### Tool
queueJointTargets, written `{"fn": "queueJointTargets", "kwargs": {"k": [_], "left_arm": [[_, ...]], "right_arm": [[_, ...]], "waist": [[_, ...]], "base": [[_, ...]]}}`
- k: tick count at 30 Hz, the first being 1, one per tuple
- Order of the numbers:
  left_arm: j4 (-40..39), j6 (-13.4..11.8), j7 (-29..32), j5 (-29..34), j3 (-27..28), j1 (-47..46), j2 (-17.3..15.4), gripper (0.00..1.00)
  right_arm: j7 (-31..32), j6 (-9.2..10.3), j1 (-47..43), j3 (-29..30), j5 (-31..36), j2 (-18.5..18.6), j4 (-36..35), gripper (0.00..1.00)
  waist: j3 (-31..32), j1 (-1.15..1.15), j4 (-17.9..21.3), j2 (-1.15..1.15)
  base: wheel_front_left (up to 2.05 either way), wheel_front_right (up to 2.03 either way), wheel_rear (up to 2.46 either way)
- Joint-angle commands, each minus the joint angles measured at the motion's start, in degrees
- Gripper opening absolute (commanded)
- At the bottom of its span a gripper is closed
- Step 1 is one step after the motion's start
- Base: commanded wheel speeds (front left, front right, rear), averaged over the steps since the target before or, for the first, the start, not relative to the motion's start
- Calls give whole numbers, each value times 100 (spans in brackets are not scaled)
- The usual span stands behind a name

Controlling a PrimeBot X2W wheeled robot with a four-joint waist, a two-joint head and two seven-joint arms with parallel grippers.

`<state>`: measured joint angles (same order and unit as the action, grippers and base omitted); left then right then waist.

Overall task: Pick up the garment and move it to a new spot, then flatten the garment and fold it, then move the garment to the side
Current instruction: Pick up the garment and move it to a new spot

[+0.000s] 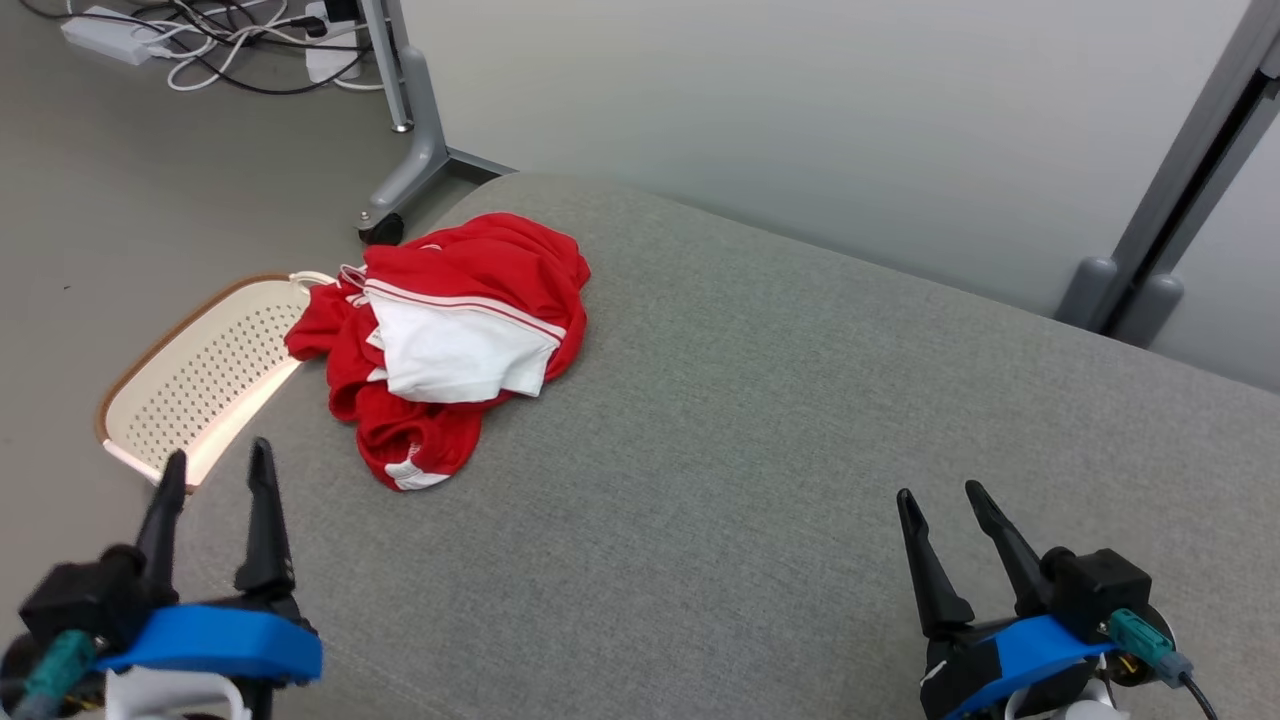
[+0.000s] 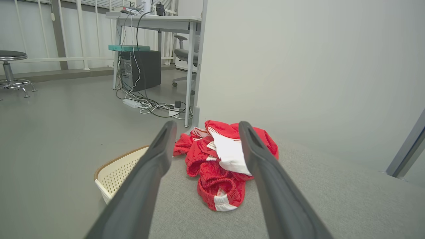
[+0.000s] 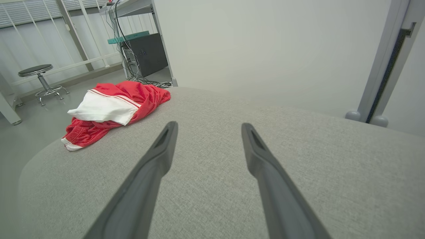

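Bunched garment (image 1: 450, 340), shape unclear to me; sits beyond L gripper (image 1: 220, 452), well left of R gripper (image 1: 938, 492); both open.

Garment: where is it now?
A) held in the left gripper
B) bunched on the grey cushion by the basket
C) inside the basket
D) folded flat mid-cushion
B: the garment lies crumpled on the cushion beside the basket, with the left gripper and right gripper open and clear of it.
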<state>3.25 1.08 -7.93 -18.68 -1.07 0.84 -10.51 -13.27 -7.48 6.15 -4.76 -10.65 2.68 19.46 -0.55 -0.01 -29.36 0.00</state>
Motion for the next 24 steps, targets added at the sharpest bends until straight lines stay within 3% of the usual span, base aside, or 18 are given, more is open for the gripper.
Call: {"fn": "queueJointTargets", "kwargs": {"k": [1,12,15,19,24], "left_arm": [[-42,41,157,-73,72,-244,-101,100],[231,177,2105,-905,796,-1916,-1226,100],[502,63,2570,-1044,997,-2170,-1527,100],[747,-75,2987,-1374,1338,-2481,-1766,100],[1207,-1,3199,-1658,1705,-2869,-2187,100]], "right_arm": [[-17,-3,-66,21,0,39,-25,100],[144,-3,249,26,230,38,-352,100],[208,-3,353,26,316,37,-481,100],[306,-3,505,-31,383,39,-706,100],[448,-3,690,75,549,36,-1051,100]], "waist": [[-27,1,50,0],[-816,1,881,0],[-1119,1,1182,0],[-1536,1,1576,0],[-2174,1,1995,0]], "base": [[0,0,0],[0,0,0],[0,0,0],[0,0,0],[0,0,0]]}}
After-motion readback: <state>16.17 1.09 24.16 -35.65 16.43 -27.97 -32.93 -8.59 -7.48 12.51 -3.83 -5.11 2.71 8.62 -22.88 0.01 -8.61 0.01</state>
